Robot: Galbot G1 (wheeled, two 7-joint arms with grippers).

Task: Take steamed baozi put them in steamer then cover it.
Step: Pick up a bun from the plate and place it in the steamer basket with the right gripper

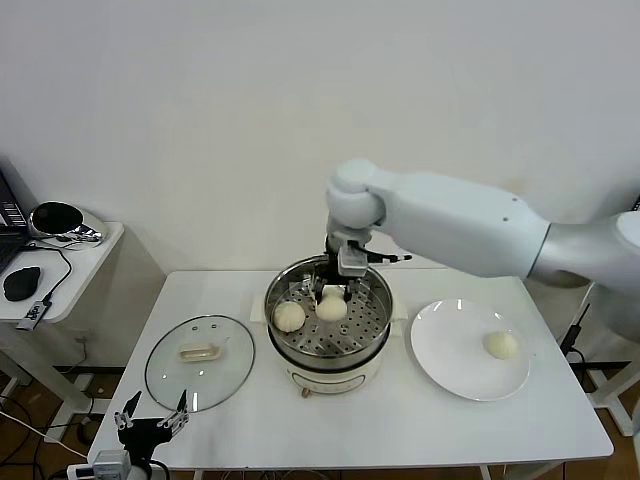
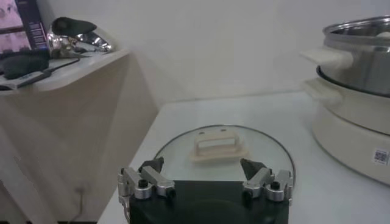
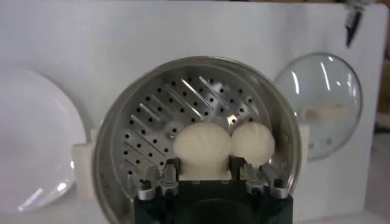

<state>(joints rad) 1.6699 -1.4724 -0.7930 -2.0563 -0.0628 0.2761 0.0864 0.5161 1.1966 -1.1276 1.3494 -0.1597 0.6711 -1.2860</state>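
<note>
Head view: two steamed baozi sit over the perforated tray inside the steamer (image 1: 328, 322), which stands mid-table on its cream base. One bun (image 1: 289, 316) rests free on the tray toward the robot's left. The second bun (image 1: 332, 306) is beside it, clamped between the fingers of the right gripper (image 1: 334, 292), which reaches down into the pot from the rear. In the right wrist view the jaws are closed on that bun (image 3: 202, 148), with the free one (image 3: 253, 143) touching or nearly touching it; whether the held bun already rests on the tray cannot be told.

A third bun (image 1: 501, 344) lies on the white plate (image 1: 448, 362), to the robot's right of the steamer. Only three buns are visible in any view.

The cover (image 1: 200, 361) lies flat on the table to the robot's left of the steamer, handle up and untouched. The left gripper (image 1: 152, 421) hangs at the near table edge just short of the cover, jaws spread wide and empty; the left wrist view shows the cover's handle (image 2: 216, 144) straight ahead of it.

Progress, as judged: one bun placed, a second at the point of release, one on the plate to fetch, the cover not yet on. Roughly halfway.
</note>
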